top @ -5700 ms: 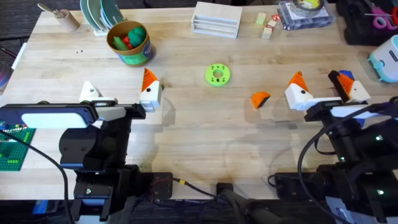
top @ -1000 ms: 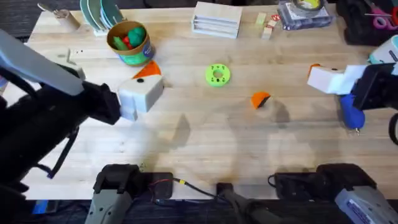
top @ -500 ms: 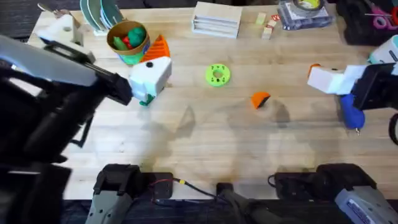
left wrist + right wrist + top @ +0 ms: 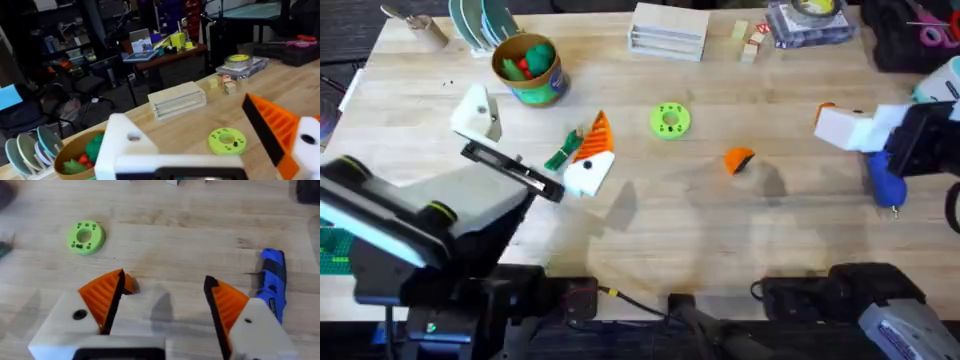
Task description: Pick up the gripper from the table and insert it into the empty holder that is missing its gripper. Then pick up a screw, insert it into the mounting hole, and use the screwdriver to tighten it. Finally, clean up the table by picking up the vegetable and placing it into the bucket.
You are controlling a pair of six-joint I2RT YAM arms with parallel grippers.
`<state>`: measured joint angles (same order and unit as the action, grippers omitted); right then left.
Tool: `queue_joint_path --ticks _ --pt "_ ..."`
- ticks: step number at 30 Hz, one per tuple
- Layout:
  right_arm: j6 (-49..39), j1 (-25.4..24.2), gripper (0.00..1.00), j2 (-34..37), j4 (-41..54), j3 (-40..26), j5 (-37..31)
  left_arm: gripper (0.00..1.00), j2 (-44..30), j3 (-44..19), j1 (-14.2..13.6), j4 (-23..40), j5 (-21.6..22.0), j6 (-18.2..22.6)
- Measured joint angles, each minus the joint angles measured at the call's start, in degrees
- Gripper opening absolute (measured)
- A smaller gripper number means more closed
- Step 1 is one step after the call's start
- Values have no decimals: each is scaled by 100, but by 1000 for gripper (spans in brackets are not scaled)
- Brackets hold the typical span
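Gripper [image 4: 739,160] is seen loose on the bench [image 4: 720,240] (vegetable [image 4: 563,152] at its nine o'clock); both arms' jaws are spread wide, empty.

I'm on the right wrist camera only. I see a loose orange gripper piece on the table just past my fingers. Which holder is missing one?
Observer: It's on the left gripper. The holder is its bare white mount, and the other mount carries an orange finger.
Operator: Where's the vegetable?
Observer: The vegetable lies on the table right beside that orange finger.
Operator: And the bucket?
Observer: The bucket stands beyond the left gripper, toward the table's far left, with green and red toys inside.
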<state>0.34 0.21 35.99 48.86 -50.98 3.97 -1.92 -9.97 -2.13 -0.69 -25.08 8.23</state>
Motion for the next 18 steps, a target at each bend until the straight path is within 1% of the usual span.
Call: queue_joint_path --ticks 4,9,11,12,18 --pt "0 0 992 1 0 0 0 993 184 330 0 -67 -208 0" --pt "0 0 991 0 0 0 0 993 184 761 0 -61 -284 0" --pt "0 0 991 1 0 0 0 993 183 913 0 135 -303 3" --pt "0 0 991 0 0 0 0 993 182 960 0 347 -320 0" --pt "0 0 993 0 2 0 0 993 162 961 0 359 -363 15"
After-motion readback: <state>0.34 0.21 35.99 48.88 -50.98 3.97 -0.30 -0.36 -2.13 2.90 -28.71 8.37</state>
